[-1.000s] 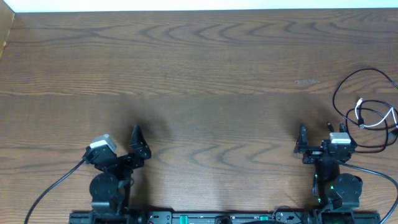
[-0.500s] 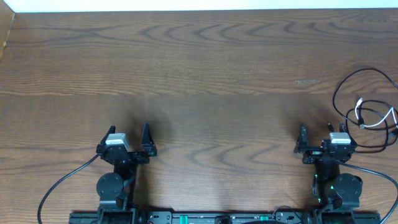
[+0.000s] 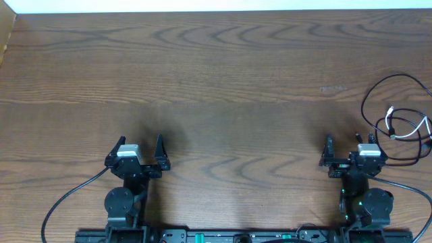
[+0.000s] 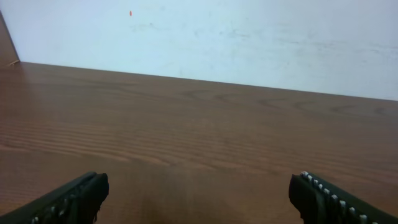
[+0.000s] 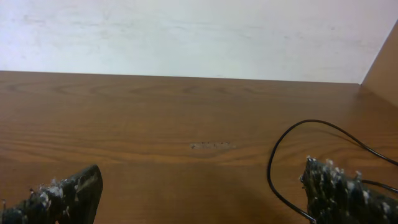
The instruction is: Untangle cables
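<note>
The cables lie at the table's right edge. The thin black cable (image 3: 381, 82) makes wide loops, and the short white cable (image 3: 405, 137) curls inside them with a plug end up. My right gripper (image 3: 343, 143) stands open just left of them, touching neither. In the right wrist view the black cable (image 5: 270, 161) arcs past the right finger, and my right gripper (image 5: 200, 177) holds nothing. My left gripper (image 3: 140, 143) is open at the front left, far from the cables. The left wrist view shows only bare wood between the jaws of my left gripper (image 4: 199, 186).
The wooden table (image 3: 216, 81) runs back to a white wall. A raised wooden side board (image 3: 7, 34) stands at the far left corner. A small scuff (image 3: 333, 88) marks the wood. A thick black arm wire (image 3: 67, 199) trails at the front left.
The left arm swung from an angled pose to face straight ahead, then held still. The right arm and the cables have not moved.
</note>
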